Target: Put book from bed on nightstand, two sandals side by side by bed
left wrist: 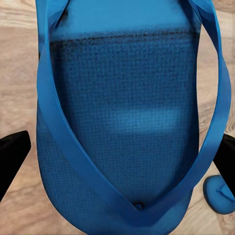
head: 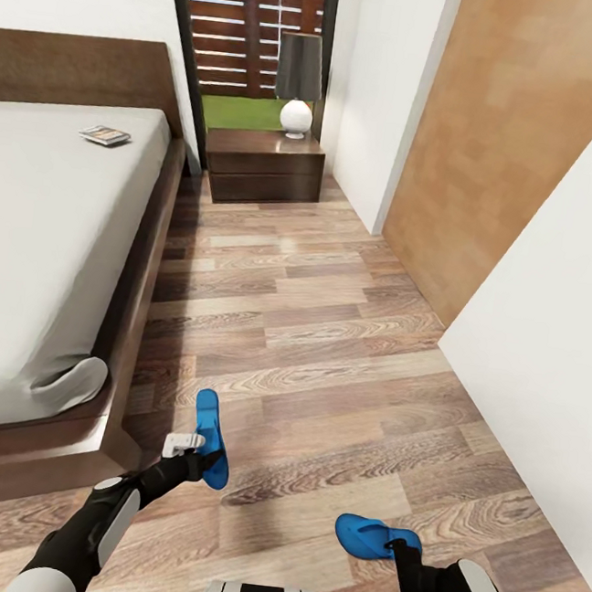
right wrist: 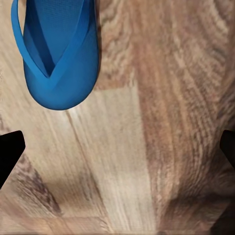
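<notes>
Left hand, fingers clamped on one bright blue flat sandal, lifted off the brown wood-plank floor just beside the dark brown wooden bed frame. Right hand, fingers parted and empty, near the second blue sandal, well apart from the first. Small paperback book on the off-white mattress, near the headboard. Glossy dark two-drawer nightstand beyond, bearing a dark-shaded lamp.

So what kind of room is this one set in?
A bedroom, most likely: a low bed with a bare mattress, a nightstand carrying a lamp by the window, and wood-plank floor.
</notes>
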Motion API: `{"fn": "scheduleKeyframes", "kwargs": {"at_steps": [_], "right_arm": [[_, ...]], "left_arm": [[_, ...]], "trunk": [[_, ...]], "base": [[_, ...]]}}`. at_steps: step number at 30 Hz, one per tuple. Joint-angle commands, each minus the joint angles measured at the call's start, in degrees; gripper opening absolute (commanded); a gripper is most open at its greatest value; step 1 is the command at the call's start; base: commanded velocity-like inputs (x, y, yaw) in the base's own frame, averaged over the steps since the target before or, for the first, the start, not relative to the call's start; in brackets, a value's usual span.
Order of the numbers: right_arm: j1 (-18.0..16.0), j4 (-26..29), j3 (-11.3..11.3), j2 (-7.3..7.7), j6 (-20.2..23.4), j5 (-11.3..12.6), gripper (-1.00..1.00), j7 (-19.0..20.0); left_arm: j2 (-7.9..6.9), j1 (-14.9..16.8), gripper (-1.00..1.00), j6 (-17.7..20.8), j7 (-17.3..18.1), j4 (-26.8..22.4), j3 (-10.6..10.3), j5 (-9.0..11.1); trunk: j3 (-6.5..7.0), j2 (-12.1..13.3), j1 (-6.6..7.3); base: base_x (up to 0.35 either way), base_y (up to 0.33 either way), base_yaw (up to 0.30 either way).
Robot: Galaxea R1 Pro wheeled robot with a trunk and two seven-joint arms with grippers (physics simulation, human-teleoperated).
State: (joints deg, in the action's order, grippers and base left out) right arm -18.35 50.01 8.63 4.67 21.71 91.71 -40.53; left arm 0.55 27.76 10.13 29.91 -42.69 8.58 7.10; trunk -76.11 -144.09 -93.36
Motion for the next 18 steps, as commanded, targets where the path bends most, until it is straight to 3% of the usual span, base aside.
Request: {"fn": "scheduleKeyframes", "kwargs": {"at_steps": [1,18], "right_arm": [[-0.02,0.07,0.12,-0.01,0.29,0.21,1.00,-0.32],[-0.02,0.09,0.07,0.04,0.60,0.23,1.00,-0.25]], "left_arm": [[0.06,0.02,-1.00,0.59,0.33,-0.02,0.25,0.57],[0.10,0.02,-1.00,0.52,0.33,-0.03,0.12,0.72]], "trunk": [[-0.04,-0.02,0.01],[-0.04,-0.02,0.01]], "base": [[0.000,0.000,0.000],[0.000,0.000,0.000]]}}
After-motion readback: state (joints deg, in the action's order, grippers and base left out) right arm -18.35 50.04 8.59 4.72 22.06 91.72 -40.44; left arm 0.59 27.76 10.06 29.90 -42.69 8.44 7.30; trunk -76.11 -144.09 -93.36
